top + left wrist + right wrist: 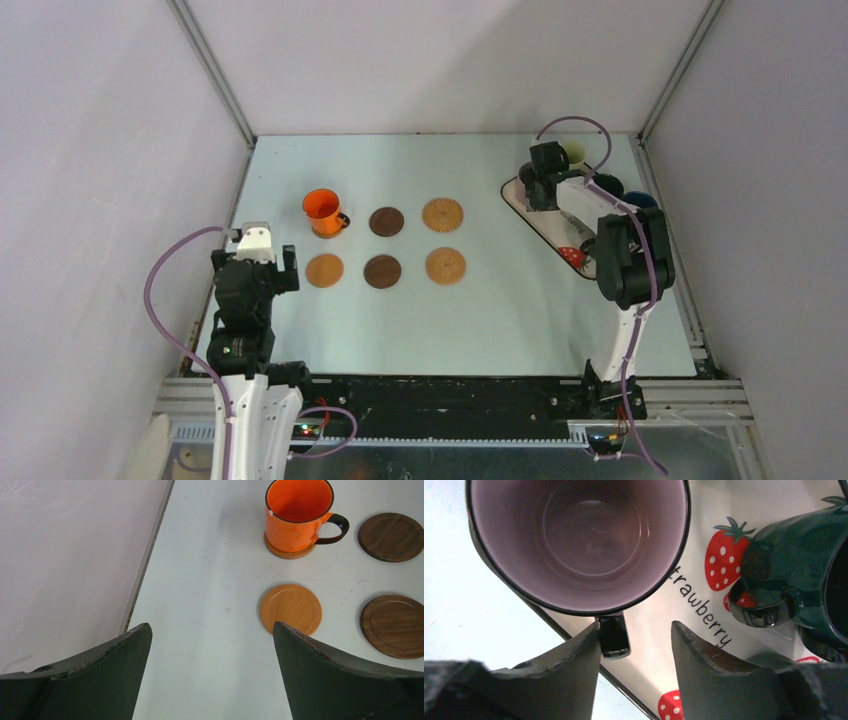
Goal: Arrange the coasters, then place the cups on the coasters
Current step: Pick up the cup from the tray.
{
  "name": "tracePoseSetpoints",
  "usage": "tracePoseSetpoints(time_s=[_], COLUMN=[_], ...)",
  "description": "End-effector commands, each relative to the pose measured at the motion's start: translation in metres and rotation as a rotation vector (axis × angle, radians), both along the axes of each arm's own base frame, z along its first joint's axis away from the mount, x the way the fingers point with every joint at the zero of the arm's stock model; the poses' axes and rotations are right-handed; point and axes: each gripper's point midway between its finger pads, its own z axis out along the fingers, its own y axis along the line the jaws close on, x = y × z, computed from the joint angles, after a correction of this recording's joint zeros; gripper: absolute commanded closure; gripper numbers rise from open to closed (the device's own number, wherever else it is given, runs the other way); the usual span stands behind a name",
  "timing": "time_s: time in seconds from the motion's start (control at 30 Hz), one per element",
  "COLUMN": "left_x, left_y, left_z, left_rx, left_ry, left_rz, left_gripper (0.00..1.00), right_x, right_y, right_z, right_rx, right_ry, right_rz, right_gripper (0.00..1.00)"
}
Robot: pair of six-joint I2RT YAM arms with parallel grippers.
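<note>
Five bare coasters lie in two rows: tan (442, 214), dark brown (386, 221), tan (324, 270), dark brown (382, 271), tan (445, 265). The orange cup (323, 210) stands on another tan coaster (290, 554). My left gripper (210, 625) hangs open above bare table, near the front-left tan coaster (291, 609). At the tray, my right gripper (635, 625) straddles the black handle (614, 637) of the pale mauve cup (584, 545). Its left finger touches the handle and the right finger stands apart. A dark green cup (799, 575) stands beside it.
The white strawberry-print tray (560, 235) lies at the back right. More cups stand there behind the right arm, among them a pale one (575, 153) and a navy one (640, 198). Walls close in on the left, back and right sides.
</note>
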Motion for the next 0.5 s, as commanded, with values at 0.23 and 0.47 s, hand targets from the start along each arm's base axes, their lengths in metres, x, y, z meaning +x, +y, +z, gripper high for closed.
tracePoseSetpoints(time_s=[0.23,0.47], left_x=[0.001,0.000], left_y=[0.005,0.005], left_z=[0.012,0.013], left_rx=[0.024,0.023], left_ry=[-0.046,-0.050], left_rz=[0.020,0.022], left_gripper=[0.02,0.02], right_x=[0.002,-0.001], right_y=[-0.008,0.001], right_z=[0.006,0.026], right_rx=[0.112,0.148], right_ry=[-0.002,-0.026], right_rz=[0.015,0.058], right_gripper=[1.00,1.00])
